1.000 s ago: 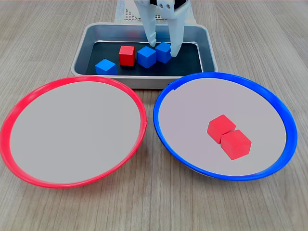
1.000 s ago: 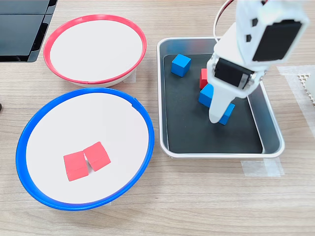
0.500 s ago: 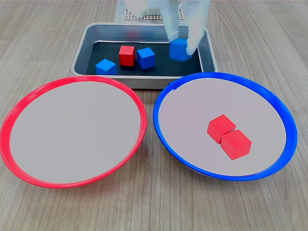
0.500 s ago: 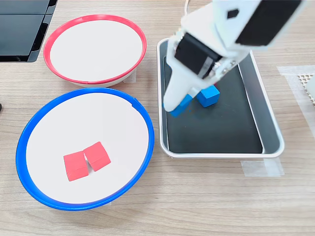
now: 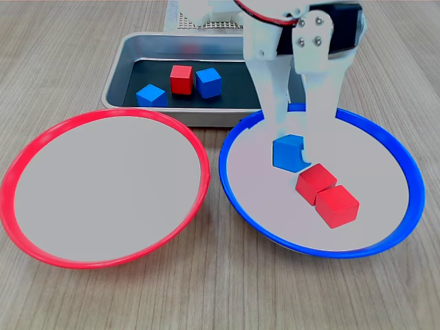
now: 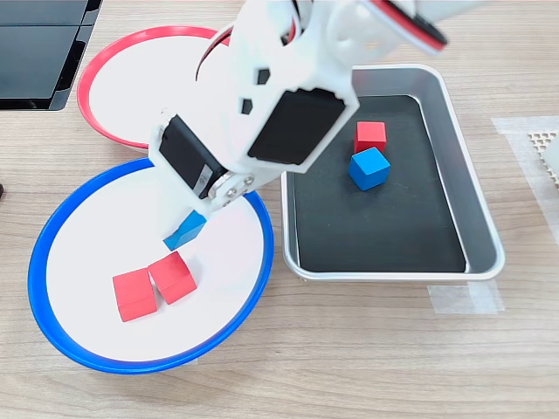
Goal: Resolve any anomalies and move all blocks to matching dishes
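My gripper (image 5: 291,148) is shut on a blue block (image 5: 288,152) low over the blue-rimmed dish (image 5: 371,155), just behind two red blocks (image 5: 315,183) (image 5: 337,205) that lie in it. In the second exterior view the gripper (image 6: 183,229) holds the blue block (image 6: 185,231) above the same two red blocks (image 6: 173,276) (image 6: 134,294) in the blue-rimmed dish (image 6: 87,236). The red-rimmed dish (image 5: 103,185) (image 6: 131,87) holds nothing. In the silver tray (image 5: 125,60) (image 6: 376,227) sit a red block (image 5: 181,78) (image 6: 370,136) and two blue blocks (image 5: 208,82) (image 5: 150,95); one blue block (image 6: 369,168) shows in the second exterior view, the other hidden by the arm.
A black flat object (image 6: 35,44) lies at the second exterior view's upper left. A white mesh piece (image 5: 206,20) (image 6: 548,148) sits behind the tray. Clear tape (image 6: 463,297) is stuck to the wooden table beside the tray.
The gripper closed on a blue block in the tray, lifted it and carried it over into the blue-rimmed dish area. The other blocks have not moved.
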You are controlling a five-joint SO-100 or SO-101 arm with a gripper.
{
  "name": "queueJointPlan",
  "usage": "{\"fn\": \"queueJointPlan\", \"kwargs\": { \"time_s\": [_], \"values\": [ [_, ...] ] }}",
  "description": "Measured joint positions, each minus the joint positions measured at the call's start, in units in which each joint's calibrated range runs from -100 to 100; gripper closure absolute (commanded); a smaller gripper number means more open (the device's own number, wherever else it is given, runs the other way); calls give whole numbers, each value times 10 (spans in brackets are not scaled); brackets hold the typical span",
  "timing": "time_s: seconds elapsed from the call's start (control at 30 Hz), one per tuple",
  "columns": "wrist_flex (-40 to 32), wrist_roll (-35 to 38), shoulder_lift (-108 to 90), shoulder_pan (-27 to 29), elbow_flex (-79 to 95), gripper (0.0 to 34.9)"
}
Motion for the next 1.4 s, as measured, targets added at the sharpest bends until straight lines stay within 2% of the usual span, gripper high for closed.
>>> {"fn": "queueJointPlan", "kwargs": {
  "time_s": [0.27, 0.33, 0.5, 0.67, 0.93, 1.4],
  "values": [
    [-18, 35, 28, 19, 0, 194],
    [-18, 73, 28, 18, -2, 169],
    [-18, 112, 28, 17, -5, 170],
    [-42, 172, 27, -19, -7, 187],
    [-61, 215, 27, -32, 46, 194],
    [-107, 261, 67, -23, 44, 188]
  ]
}}
